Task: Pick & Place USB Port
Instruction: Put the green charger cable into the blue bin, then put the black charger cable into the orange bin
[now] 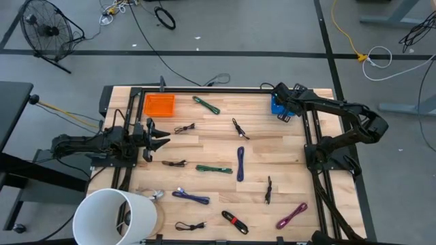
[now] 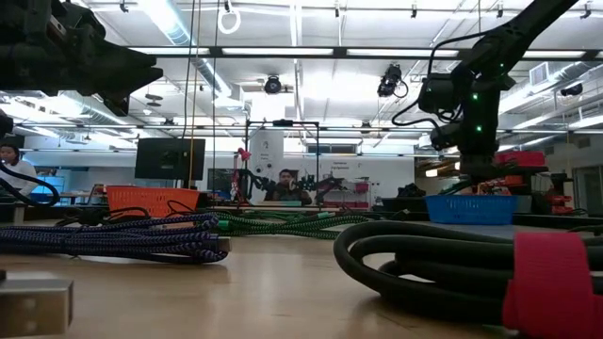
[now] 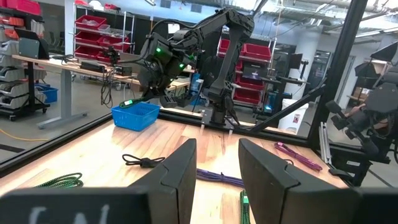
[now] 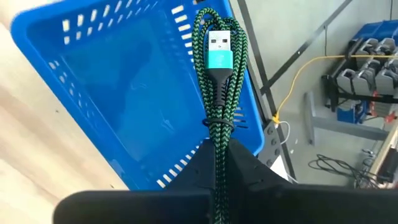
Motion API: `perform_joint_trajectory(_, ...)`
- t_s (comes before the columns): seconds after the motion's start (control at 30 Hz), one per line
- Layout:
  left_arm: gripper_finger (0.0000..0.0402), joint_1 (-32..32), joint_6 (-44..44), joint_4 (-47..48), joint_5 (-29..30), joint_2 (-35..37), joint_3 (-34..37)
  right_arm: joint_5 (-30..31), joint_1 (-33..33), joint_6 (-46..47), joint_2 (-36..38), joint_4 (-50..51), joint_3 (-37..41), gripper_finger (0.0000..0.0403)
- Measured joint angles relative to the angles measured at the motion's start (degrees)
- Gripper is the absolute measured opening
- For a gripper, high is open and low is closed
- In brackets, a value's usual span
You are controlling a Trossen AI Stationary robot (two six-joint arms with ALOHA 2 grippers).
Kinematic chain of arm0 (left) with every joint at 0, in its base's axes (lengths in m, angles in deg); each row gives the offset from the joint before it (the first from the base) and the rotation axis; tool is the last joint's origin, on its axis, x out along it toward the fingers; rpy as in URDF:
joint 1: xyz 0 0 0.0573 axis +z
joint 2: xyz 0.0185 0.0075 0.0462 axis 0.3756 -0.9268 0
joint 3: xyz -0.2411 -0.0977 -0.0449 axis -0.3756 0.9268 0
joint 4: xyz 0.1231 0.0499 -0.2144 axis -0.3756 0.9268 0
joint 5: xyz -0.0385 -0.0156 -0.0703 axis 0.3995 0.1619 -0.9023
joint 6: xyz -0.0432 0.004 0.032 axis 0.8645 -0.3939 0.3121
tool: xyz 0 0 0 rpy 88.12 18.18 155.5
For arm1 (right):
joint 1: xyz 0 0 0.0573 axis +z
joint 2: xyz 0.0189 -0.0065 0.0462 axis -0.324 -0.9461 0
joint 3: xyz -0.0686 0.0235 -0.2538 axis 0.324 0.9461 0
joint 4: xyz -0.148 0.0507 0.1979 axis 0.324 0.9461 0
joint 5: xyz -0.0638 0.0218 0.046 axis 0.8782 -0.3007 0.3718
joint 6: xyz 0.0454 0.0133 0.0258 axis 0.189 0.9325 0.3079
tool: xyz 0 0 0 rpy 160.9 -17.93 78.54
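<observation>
While the left gripper (image 1: pixel 162 135) waits open at the table's left edge, the right gripper (image 4: pixel 219 155) pinches a green braided USB cable (image 4: pixel 217 68) above the blue basket (image 4: pixel 118 93).

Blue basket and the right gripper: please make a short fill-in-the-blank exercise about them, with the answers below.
1. The right gripper is shut on a ____ braided cable.
2. The cable's USB plug hangs over the ____ basket.
3. In the high view, the orange bin is nearest the ____ gripper.

Answers: green; blue; left
</observation>
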Motion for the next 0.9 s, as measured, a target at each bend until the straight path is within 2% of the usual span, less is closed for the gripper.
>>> perform_joint_trajectory(0.33,0.0124,0.0,0.0,0.1,0.0,0.0,0.0,-1.3,0.0,-1.6,0.0,-0.7,0.0,0.0014)
perform_joint_trajectory(0.67,0.0124,0.0,0.1,0.1,0.0,0.0,0.0,0.6,-1.1,0.2,0.0,-0.8,0.0,0.0126)
perform_joint_trajectory(0.9,0.0124,0.0,0.1,0.1,0.0,0.0,0.0,0.5,-1.2,2.0,0.0,-1.5,0.0,0.0168)
